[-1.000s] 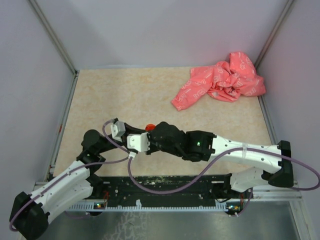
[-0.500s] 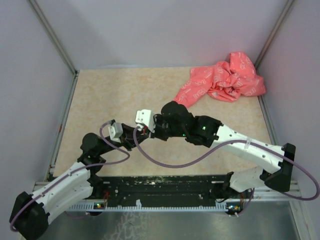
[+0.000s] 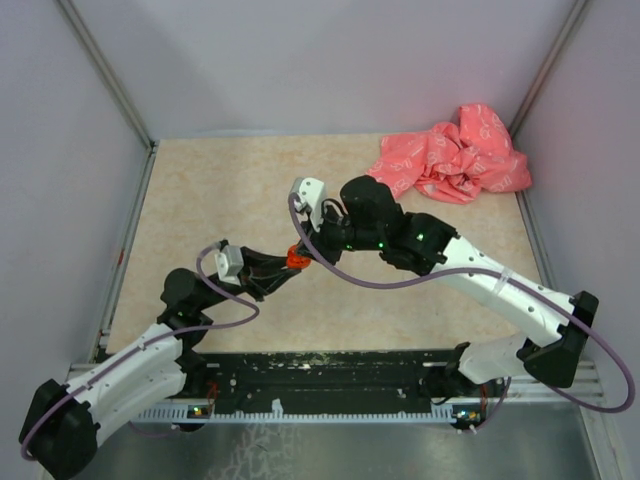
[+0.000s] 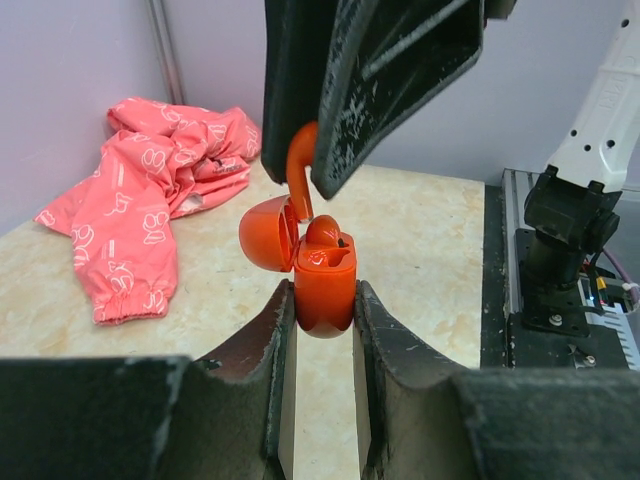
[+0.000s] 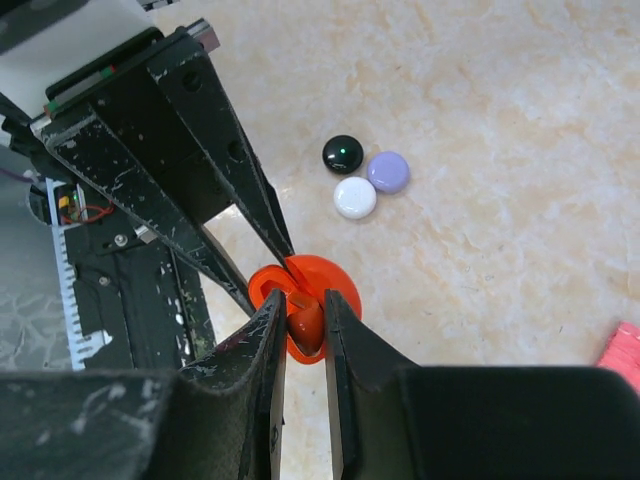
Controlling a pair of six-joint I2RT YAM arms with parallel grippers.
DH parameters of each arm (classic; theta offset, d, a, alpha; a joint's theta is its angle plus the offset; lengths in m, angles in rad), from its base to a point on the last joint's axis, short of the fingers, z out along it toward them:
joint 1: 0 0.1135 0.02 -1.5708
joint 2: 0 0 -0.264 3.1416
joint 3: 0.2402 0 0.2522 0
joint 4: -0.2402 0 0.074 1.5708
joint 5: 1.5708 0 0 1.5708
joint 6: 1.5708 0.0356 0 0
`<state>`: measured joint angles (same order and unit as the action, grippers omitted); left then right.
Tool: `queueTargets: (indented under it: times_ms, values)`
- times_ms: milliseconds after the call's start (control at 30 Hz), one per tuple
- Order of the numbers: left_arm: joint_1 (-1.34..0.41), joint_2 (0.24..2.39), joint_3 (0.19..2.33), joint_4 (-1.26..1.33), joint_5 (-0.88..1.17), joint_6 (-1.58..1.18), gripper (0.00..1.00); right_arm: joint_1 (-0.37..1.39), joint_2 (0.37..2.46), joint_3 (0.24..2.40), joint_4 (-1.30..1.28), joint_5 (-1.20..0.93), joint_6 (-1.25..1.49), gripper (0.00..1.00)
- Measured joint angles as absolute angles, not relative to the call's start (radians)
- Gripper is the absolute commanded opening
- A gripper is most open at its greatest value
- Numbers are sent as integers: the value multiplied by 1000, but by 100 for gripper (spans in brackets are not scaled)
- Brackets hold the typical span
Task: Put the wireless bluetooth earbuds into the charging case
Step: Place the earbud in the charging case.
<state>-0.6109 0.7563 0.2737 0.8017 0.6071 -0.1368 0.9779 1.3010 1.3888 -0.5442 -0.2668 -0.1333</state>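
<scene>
My left gripper [image 4: 322, 310] is shut on the orange-red charging case [image 4: 325, 290], held upright with its lid [image 4: 268, 235] swung open to the left. One red earbud [image 4: 322, 232] sits in the case's mouth. My right gripper [image 5: 305, 315] is shut on another red earbud [image 5: 305, 322], directly over the open case [image 5: 338, 282]; in the left wrist view this earbud [image 4: 302, 165] hangs stem-down with its tip at the opening. In the top view the case [image 3: 295, 257] shows between both grippers. Black [image 5: 342, 153], purple [image 5: 388, 171] and white [image 5: 355, 197] earbud pieces lie on the table.
A crumpled pink cloth [image 3: 450, 165] lies at the back right of the beige table, at the back left in the left wrist view [image 4: 140, 200]. Grey walls enclose the table on three sides. A black rail [image 3: 330, 375] runs along the near edge.
My right arm has swung back and to the right, its gripper still at the case. The red case, covered a second ago, now shows between the two grippers. The left arm has barely moved.
</scene>
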Motion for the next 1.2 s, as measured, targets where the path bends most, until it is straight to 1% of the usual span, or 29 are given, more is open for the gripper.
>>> queueTargets:
  times_ms: [267,567,1200]
  values:
    - [-611,768,274,830,614,-143,0,972,1306,1417,-549,-265,-101,16]
    - [-611,770,274,830,601,-144,0,974,1306,1420,-607,-263,-144,16]
    - [-611,770,274,807,601,-150,0,1042,1354,1461,-662,-181,-214,16]
